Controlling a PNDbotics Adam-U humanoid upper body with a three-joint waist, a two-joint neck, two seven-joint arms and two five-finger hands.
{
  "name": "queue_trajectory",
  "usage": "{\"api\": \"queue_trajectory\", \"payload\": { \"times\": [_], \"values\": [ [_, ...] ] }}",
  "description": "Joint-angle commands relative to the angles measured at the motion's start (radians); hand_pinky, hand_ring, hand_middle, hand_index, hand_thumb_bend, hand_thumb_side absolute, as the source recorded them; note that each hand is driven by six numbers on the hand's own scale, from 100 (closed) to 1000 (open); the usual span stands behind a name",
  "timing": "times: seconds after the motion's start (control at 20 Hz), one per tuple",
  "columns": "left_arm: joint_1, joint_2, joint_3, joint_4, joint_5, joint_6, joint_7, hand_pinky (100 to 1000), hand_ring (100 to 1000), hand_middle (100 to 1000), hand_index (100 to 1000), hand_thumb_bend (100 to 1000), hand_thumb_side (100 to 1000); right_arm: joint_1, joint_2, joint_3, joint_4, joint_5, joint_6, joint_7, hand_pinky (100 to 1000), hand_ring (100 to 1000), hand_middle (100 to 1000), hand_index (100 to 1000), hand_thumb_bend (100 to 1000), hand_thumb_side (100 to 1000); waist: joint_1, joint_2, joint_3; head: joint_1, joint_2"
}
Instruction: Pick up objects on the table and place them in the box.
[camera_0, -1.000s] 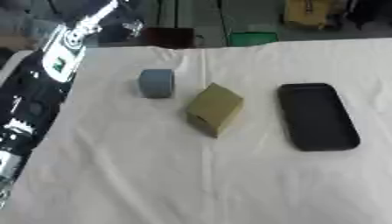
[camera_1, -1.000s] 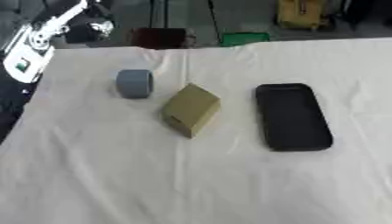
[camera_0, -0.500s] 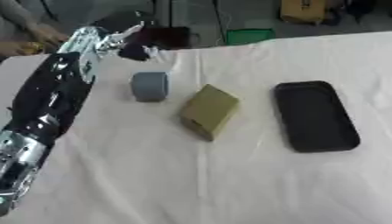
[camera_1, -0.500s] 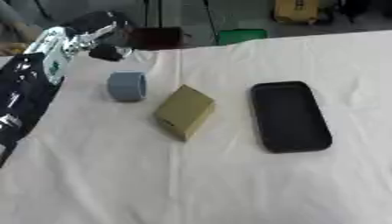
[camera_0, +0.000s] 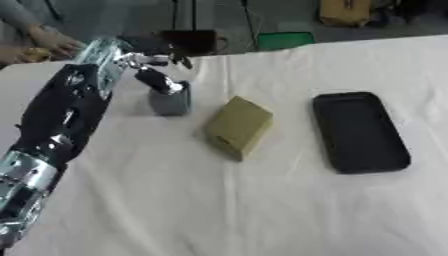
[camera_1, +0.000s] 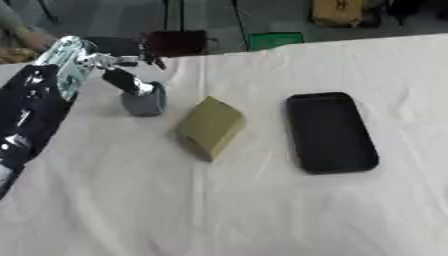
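So we're at the reach-and-grab step. The robot's left hand (camera_0: 144, 65) is right over the small grey-blue cup at the far left of the white-cloth worktop (camera_0: 262, 210). One dark finger (camera_0: 160, 81) angles down and looks like it's touching the cup's top, while the others are spread out above it. So the hand is open, nothing held yet. The right hand doesn't show in either view.

The cup sits just beside the olive-tan cardboard-looking box (camera_0: 238, 126), which lies tilted in the middle, and the flat black rounded tray (camera_0: 359, 131) is off to the right, well apart from the cup.

My guess for the next move: the fingers and thumb need to drop around the cup's sides and close before any lift, without nudging it into the tan box.

Compared with half a second ago, the hand has come down from beyond the cup's far side to sit right on top of it. Cup, box and tray haven't budged relative to each other.
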Motion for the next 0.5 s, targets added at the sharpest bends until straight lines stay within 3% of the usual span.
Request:
{"api": "queue_trajectory", "payload": {
  "times": [0.05,0.25,0.5],
  "values": [
    [-0.021,0.043,0.0,-0.034,-0.02,-0.023,-0.055,871,857,860,921,379,787,-0.005,-0.016,-0.005,-0.023,0.0,-0.004,0.002,650,524,766,824,100,531,-0.007,-0.021,0.002,-0.003,0.0],
    [-0.018,0.049,-0.006,-0.06,-0.068,-0.045,-0.093,877,869,868,927,548,778,-0.002,-0.015,-0.006,-0.023,0.0,-0.004,0.002,650,524,766,824,100,532,-0.01,-0.021,0.004,-0.003,0.002],
    [-0.006,0.047,-0.008,-0.056,-0.105,-0.071,-0.115,886,877,877,938,585,809,-0.001,-0.013,-0.006,-0.023,0.002,-0.006,0.003,650,523,766,824,100,532,-0.012,-0.02,0.005,-0.006,0.003]
  ]
}}
